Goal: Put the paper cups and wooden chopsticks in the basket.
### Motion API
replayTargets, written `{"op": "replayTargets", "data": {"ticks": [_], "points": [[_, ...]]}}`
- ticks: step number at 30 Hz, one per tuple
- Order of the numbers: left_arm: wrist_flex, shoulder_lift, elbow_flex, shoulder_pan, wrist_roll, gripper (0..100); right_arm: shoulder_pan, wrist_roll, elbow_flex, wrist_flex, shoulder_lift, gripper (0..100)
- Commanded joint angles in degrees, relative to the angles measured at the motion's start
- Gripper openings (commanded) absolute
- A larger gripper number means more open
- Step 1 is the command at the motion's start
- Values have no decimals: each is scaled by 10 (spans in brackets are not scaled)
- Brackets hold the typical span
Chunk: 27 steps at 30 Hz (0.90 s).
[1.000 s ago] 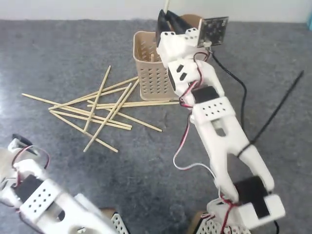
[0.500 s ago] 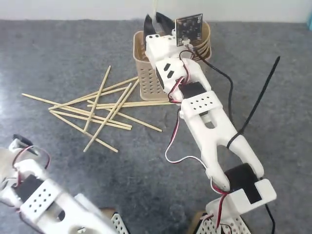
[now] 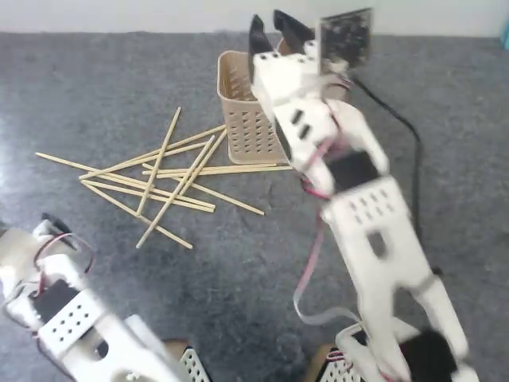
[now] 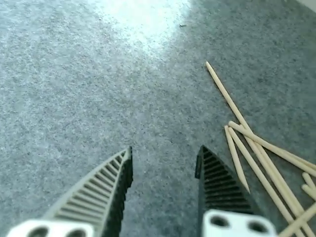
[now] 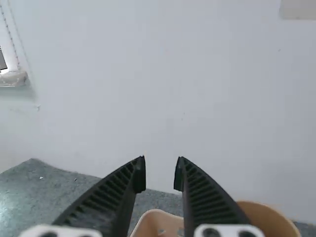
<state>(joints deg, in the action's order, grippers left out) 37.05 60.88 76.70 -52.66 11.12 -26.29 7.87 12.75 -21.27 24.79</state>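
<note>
We find the right gripper point(image 3: 273, 32) above the basket point(image 3: 242, 127), its jaws spread a little and holding nothing, pointed up and away toward the wall behind. A paper cup point(image 5: 264, 215) shows just past the basket's rim under this gripper. We cannot tell whether it stands inside the basket or only against it.

The wooden chopsticks point(image 3: 207, 169) still to be moved lie fanned on the tabletop point(image 3: 95, 87), to the side of the basket and between it and the left arm. Most of them have their long axes running from the left arm's side toward the basket, and one end reaches the basket's foot. The left gripper point(image 4: 165, 148) hangs low over the tabletop with its jaws spread and empty. The near ends of the sticks are a little ahead of it and off to one side, and we judge this arm the better placed for the outer ends of the pile.

Half a second ago the right gripper held a pale stick upright over the basket. Now the stick is gone from its jaws, likely dropped inside, and the arm has lifted and swung. The left arm has shifted slightly, and the pile has not moved.
</note>
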Motion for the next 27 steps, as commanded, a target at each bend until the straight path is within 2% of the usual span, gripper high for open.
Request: {"op": "replayTargets", "data": {"ticks": [1,4,9,13,17,22,24,27], "points": [[55,-3,-39,54,-50,202,-3,-10,-36,-160,132,102],[105,-3,-73,98,-79,202,5,-9,-33,-258,199,102],[170,-4,-138,167,-86,202,76,59,-32,-402,277,102],[223,-38,-210,231,-86,203,132,59,-35,-539,337,102],[267,-179,-327,286,-86,203,177,45,-31,-667,382,102],[265,-386,-481,301,-88,203,226,27,-4,-789,395,101],[265,-462,-543,303,-90,203,234,24,47,-795,397,101],[266,-566,-625,323,-136,203,240,24,149,-761,401,101]]}}
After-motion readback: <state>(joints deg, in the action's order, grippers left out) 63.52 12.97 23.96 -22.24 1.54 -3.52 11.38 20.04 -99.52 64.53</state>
